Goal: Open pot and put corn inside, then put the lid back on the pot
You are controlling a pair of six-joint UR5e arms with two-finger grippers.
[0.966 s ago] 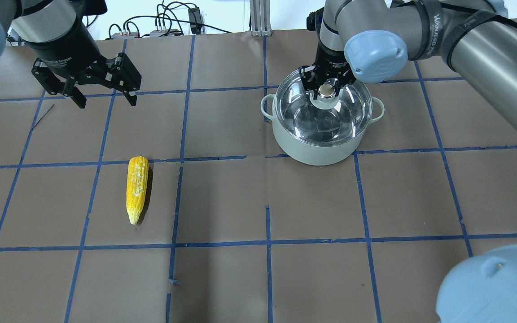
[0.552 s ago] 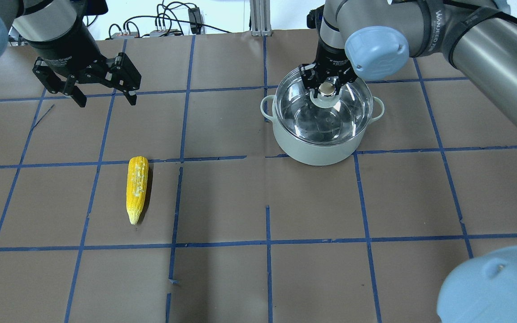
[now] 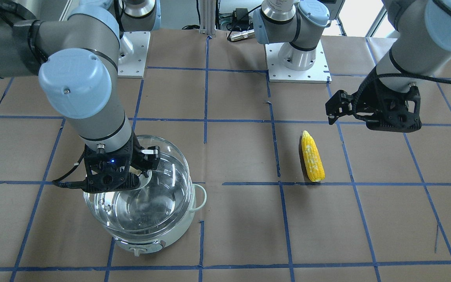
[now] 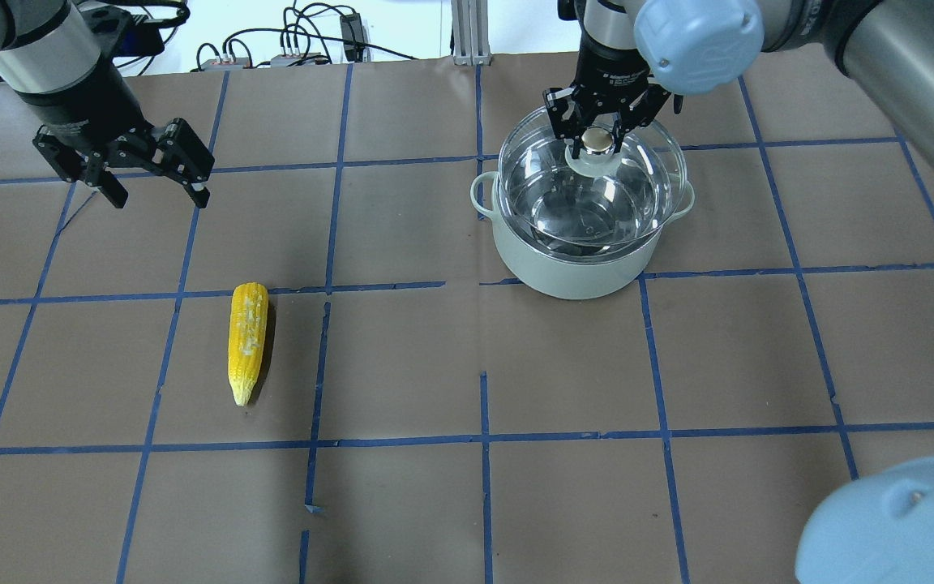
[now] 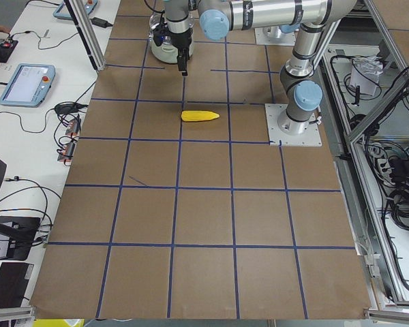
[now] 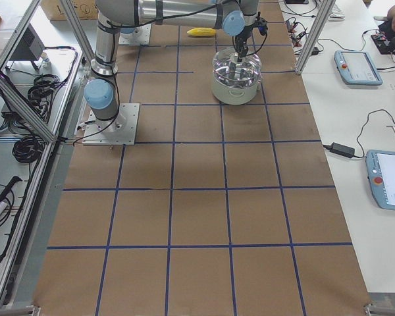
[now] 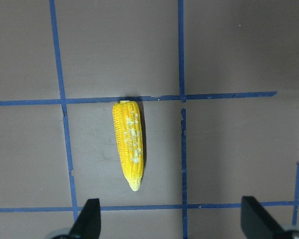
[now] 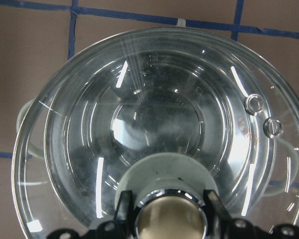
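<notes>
Yellow corn (image 4: 247, 341) flecked with pale whitish spots. Pale mint pot (image 4: 568, 277), clear glass lid (image 4: 637, 185). Brown, blue-gridded desk (image 4: 402, 365).

Seemingly paper-covered table (image 4: 402, 357), corn (image 4: 247, 341), pot (image 4: 568, 276)

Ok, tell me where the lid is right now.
In the overhead view the lid is right of centre, just above the pot, held between the fingers of the right gripper.

brown paper-covered table (image 4: 402, 503) gridded with blue tape (image 4: 564, 436), white bench (image 6: 342, 99) alongside.
</notes>
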